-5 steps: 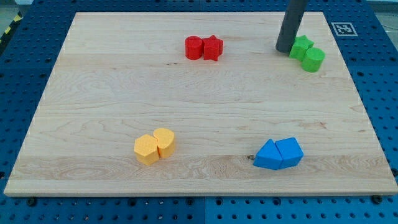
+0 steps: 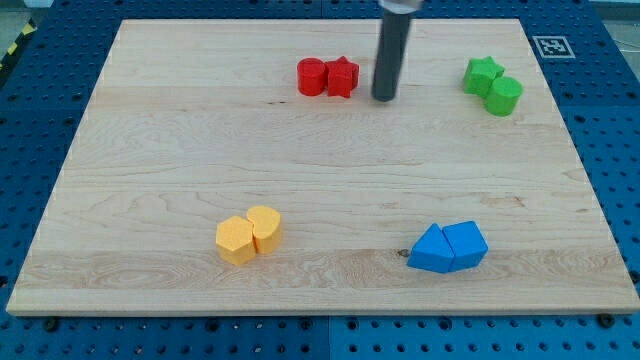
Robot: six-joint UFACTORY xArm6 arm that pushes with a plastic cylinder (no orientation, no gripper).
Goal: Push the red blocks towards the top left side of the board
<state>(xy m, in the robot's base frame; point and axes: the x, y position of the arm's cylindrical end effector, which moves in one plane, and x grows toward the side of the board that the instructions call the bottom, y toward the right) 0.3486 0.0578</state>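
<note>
A red cylinder (image 2: 312,76) and a red star block (image 2: 342,77) sit touching side by side near the top middle of the wooden board (image 2: 160,160). My tip (image 2: 384,98) stands on the board just to the right of the red star block, a small gap apart from it. The dark rod rises from there out of the view's top.
A green star block (image 2: 483,73) and a green cylinder (image 2: 504,95) sit at the top right. Two yellow blocks (image 2: 249,234) sit at the bottom left of centre. Two blue blocks (image 2: 449,247) sit at the bottom right.
My tip has slid left from beside the green blocks to just right of the red star block. No block has moved.
</note>
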